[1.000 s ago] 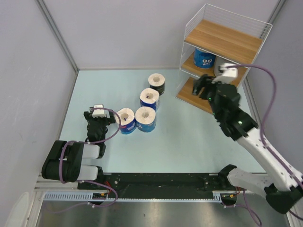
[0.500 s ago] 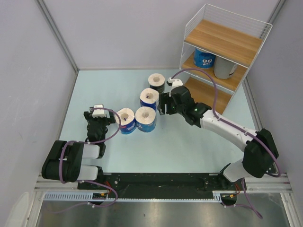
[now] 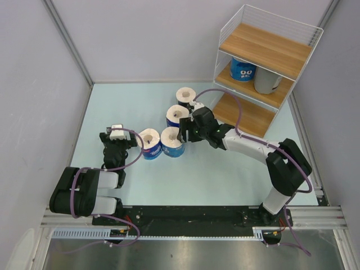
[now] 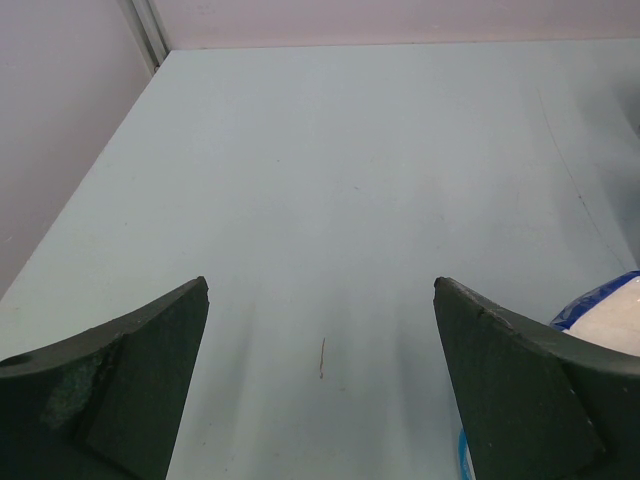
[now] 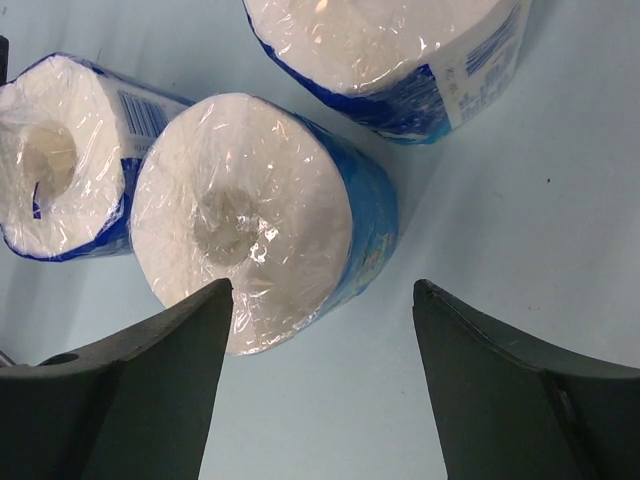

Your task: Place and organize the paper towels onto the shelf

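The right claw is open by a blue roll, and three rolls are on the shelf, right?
No, the shelf holds two, a blue-wrapped roll and a grey roll; the top external view shows it. The right gripper is open by a blue roll.

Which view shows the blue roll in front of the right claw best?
Right wrist. The blue roll lies ahead of the fingers of the open right claw, with its end face, core and wrapping clear. Top external shows it small, with the claw beside it. Left wrist misses it; only the edge of another roll shows there.
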